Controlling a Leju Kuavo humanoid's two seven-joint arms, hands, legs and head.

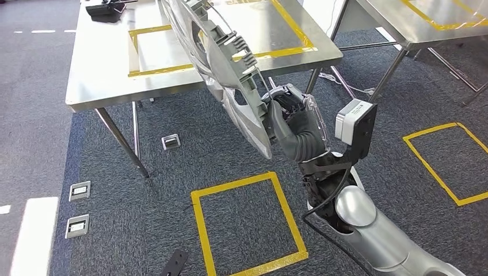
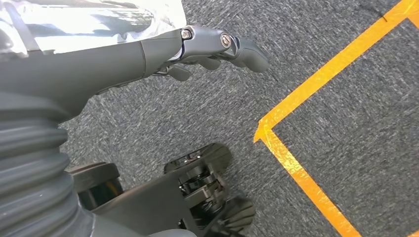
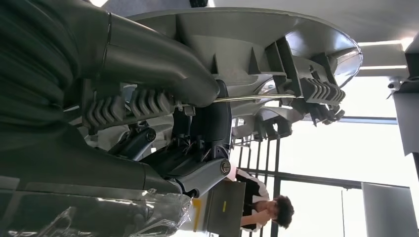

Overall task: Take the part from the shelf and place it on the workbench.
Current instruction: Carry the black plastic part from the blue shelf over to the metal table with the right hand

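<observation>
In the head view you see the right hand [image 1: 283, 112] gripping the part [image 1: 230, 69], a large silver disc with ribbed clips and a wire ring on its back face, much like a wheel cover. The fingers wrap the part's lower rim, and the part stands tilted on edge, raised above the carpet [image 1: 172, 172] and in front of the near edge of the workbench [image 1: 98, 63]. The part overlaps the yellow taped rectangle [image 1: 149, 52] marked on the workbench top; you cannot tell whether it touches the surface. In the right wrist view the thumb [image 3: 163, 64] lies across the part's inner face [image 3: 237, 34], beside the wire ring [image 3: 252, 97], and the darker fingers [image 3: 197, 153] close from the other side. A person [image 3: 262, 207] sits in the background of that view. In the left wrist view the left hand [image 2: 207, 47] hangs above the carpet near a yellow floor marking [image 2: 296, 163], fingers loosely extended and holding nothing. A dark controller [image 1: 106, 8] rests at the far corner of the workbench.
</observation>
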